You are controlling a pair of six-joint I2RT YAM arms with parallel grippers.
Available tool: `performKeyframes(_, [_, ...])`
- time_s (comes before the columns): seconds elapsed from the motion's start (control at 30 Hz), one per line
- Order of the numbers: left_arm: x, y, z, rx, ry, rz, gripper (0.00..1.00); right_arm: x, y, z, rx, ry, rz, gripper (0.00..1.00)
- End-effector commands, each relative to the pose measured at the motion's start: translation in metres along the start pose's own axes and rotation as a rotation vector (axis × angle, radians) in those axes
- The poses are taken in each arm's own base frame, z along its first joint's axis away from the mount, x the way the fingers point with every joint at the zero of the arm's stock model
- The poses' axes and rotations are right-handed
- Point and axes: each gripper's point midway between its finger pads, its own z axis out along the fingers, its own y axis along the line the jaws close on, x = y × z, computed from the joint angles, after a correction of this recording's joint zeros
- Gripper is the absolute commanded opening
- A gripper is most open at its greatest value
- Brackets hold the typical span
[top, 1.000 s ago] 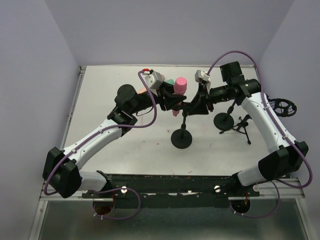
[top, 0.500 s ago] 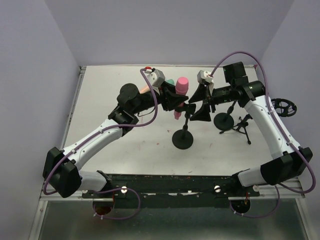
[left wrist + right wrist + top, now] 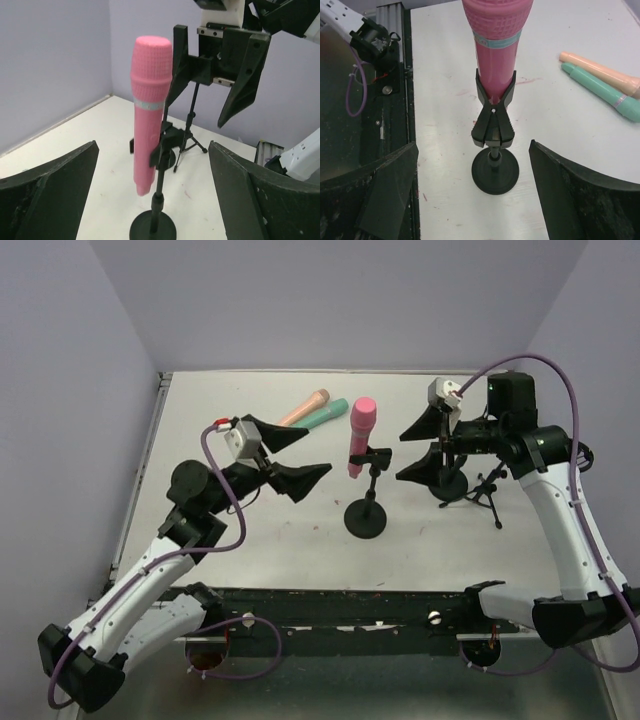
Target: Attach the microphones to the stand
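Pink microphone (image 3: 361, 432) clipped in stand (image 3: 365, 518); left gripper (image 3: 317, 450), right gripper (image 3: 400, 457) spread wide, empty.

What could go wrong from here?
The pink microphone is clipped low on its body, so a bump could tip its stand. The green microphone and peach microphone lie side by side; grasping one may shove the other. The right gripper hangs near the tripod stand, risking a knock.

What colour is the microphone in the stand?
The microphone is pink; left wrist view shows it best.

one pink microphone (image 3: 361, 430), one green microphone (image 3: 325, 415), one peach microphone (image 3: 305, 407), two round-base stands (image 3: 365, 517), one tripod stand (image 3: 487, 492).
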Motion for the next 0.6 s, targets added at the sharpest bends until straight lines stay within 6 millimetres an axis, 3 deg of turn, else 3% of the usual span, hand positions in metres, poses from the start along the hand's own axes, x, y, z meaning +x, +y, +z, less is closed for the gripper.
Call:
performKeyframes(0.0, [0.056, 0.004, -0.037, -0.043, 0.045, -0.056, 0.99, 0.006, -0.009, -0.005, 0.088, -0.040, 0.121, 1.00])
performKeyframes(0.1, [0.093, -0.007, -0.054, -0.017, 0.030, -0.085, 0.99, 0.019, -0.016, -0.015, 0.164, -0.055, 0.156, 1.00])
performKeyframes(0.2, [0.122, -0.021, -0.062, 0.005, 0.018, -0.016, 0.99, 0.034, -0.010, -0.023, 0.187, -0.072, 0.146, 1.00])
performKeyframes(0.37, [0.162, -0.023, -0.057, -0.029, 0.040, 0.093, 0.99, 0.070, 0.006, -0.020, 0.164, -0.028, 0.099, 1.00])
performKeyframes(0.57, [0.170, -0.017, -0.027, -0.092, -0.059, 0.183, 0.98, 0.114, 0.014, -0.006, 0.121, -0.028, 0.110, 1.00])
